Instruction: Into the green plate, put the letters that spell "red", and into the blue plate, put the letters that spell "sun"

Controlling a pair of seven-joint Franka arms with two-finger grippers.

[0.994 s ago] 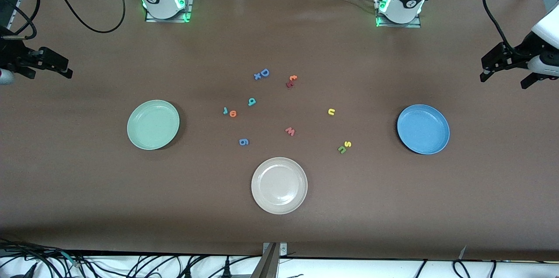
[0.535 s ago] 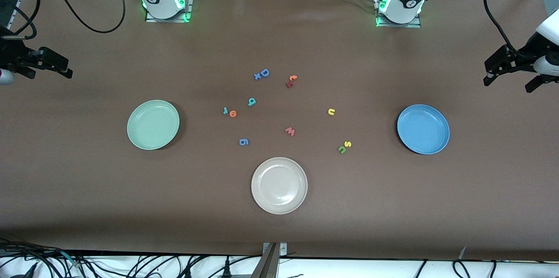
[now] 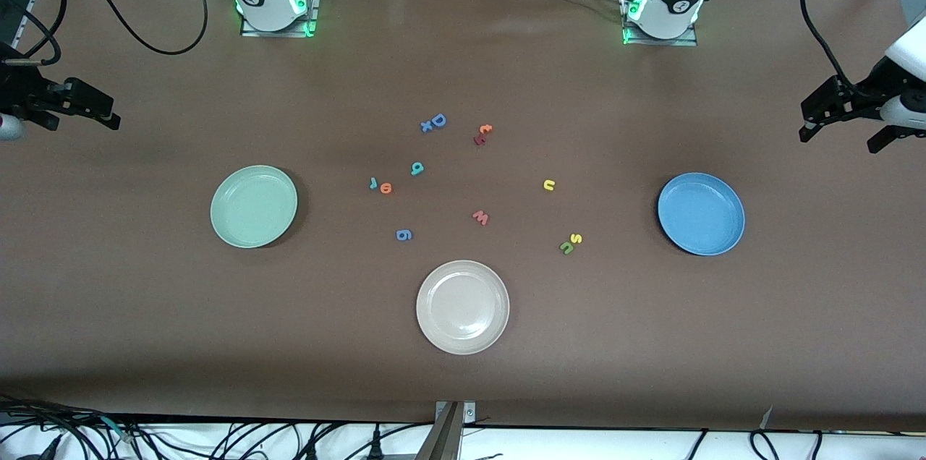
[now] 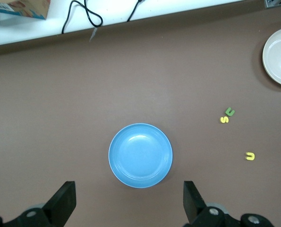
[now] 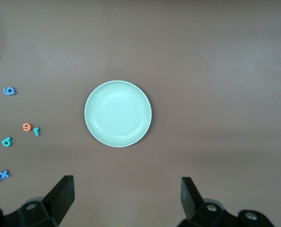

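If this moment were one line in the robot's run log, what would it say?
stage: nothing sorted | green plate: empty | blue plate: empty | letters: on table between plates | left gripper: open, high above table's end | right gripper: open, high above other end

The left claw [image 3: 843, 124] and right claw [image 3: 79, 107] hang high with fingers spread, holding nothing.

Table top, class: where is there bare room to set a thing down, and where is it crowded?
Bare: between the green plate and the teal "r"; between the olive "u" and the blue plate. Crowded: the scattered letters just farther from the camera than the beige plate.
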